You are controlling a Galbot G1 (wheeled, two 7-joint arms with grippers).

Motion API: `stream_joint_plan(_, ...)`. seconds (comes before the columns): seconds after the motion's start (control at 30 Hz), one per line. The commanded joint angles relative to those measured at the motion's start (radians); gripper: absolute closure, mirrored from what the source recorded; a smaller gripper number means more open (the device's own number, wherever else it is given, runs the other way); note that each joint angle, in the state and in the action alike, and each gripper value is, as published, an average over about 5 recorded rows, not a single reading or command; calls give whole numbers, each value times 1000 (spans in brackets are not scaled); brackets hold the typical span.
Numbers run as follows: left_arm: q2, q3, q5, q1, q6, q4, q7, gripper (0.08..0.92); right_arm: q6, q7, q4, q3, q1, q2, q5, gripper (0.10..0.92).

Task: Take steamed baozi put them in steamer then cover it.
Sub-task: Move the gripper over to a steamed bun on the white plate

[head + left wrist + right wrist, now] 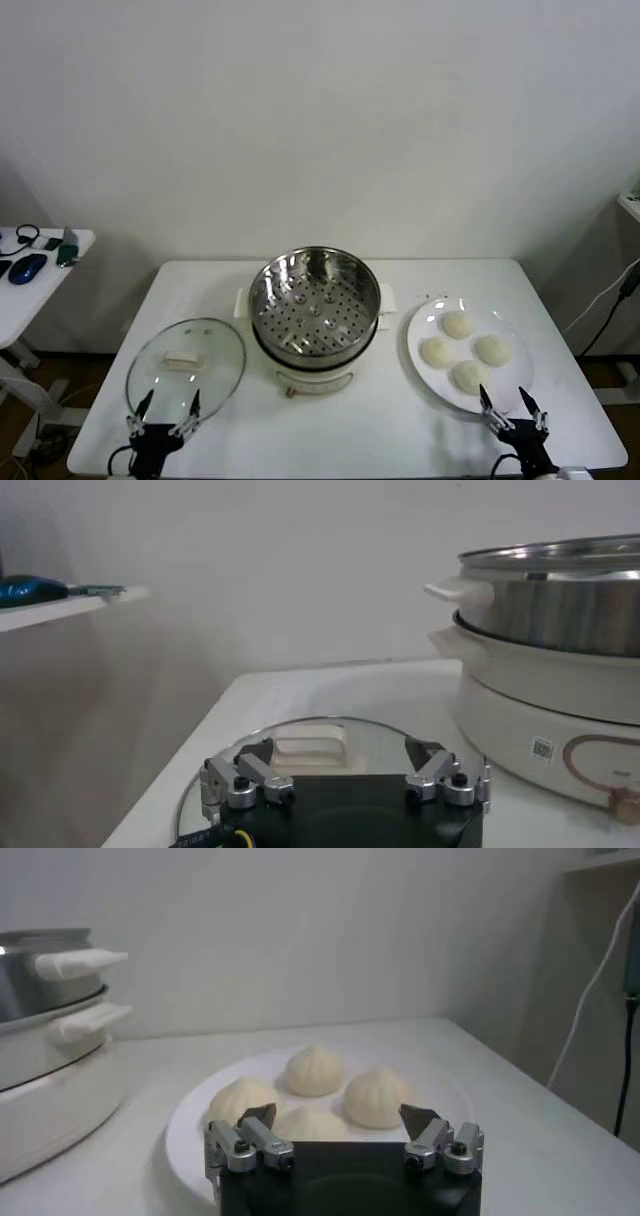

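Four baozi point(464, 351) clustered on a white plate point(424, 320), just right of the steamer point(314, 300), none inside it. Steamer standing mid-table, steel basket bare, perforated floor showing, white base underneath. Cover point(186, 362) lying flat on the table point(330, 430) left of the steamer, apart from it, cream handle up. Right gripper point(513, 408) low at the table's near edge, right of the steamer and just in front of the plate, jaws spread wide, holding nothing; nearest bun between the fingertips in the right wrist view. Left gripper point(168, 409) low at the near edge, left of the steamer, over the cover's near rim, jaws likewise spread and empty. Side desk point(40, 270) with small items further left of the steamer, beyond the table.
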Motion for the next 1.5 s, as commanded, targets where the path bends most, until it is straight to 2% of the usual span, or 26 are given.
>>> stream_joint_plan(0.03, 2, 1, 2, 2, 1, -17, 1, 177, -167, 26, 46, 22, 88, -55, 13, 203)
stream_joint_plan(0.2, 5, 9, 2, 8, -3, -32, 3, 177, -313, 9, -11, -73, 377, -233, 1, 203)
stream_joint_plan(0.37, 8, 15, 2, 14, -13, -43, 4, 177, -408, -99, -174, -392, 742, -475, -14, 203)
stream_joint_plan(0.5, 5, 19, 4, 26, -24, -52, 4, 177, -407, -296, -291, -717, 1028, -634, -70, 203)
stream_joint_plan(0.67, 3, 25, 4, 45, -33, -60, 5, 177, -294, -663, -425, -1227, 1488, -775, -204, 203)
stream_joint_plan(0.87, 5, 20, 4, 46, -38, -61, 6, 177, -159, -969, -530, -1887, 2092, -739, -267, 203)
stream_joint_plan(1.03, 8, 24, 4, 41, -40, -56, 10, 177, -99, -1095, -585, -2193, 2381, -629, -260, 203)
stream_joint_plan(1.17, 11, 27, 3, 28, -42, -43, 12, 177, -117, -1101, -603, -2289, 2416, -553, -201, 203)
stream_joint_plan(1.3, 14, 26, -1, 14, -46, -30, 14, 177, -168, -1068, -614, -2265, 2332, -495, -121, 203)
stream_joint_plan(1.5, 20, 22, -2, 8, -51, -23, 20, 177, -232, -1017, -666, -2204, 2172, -413, -112, 203)
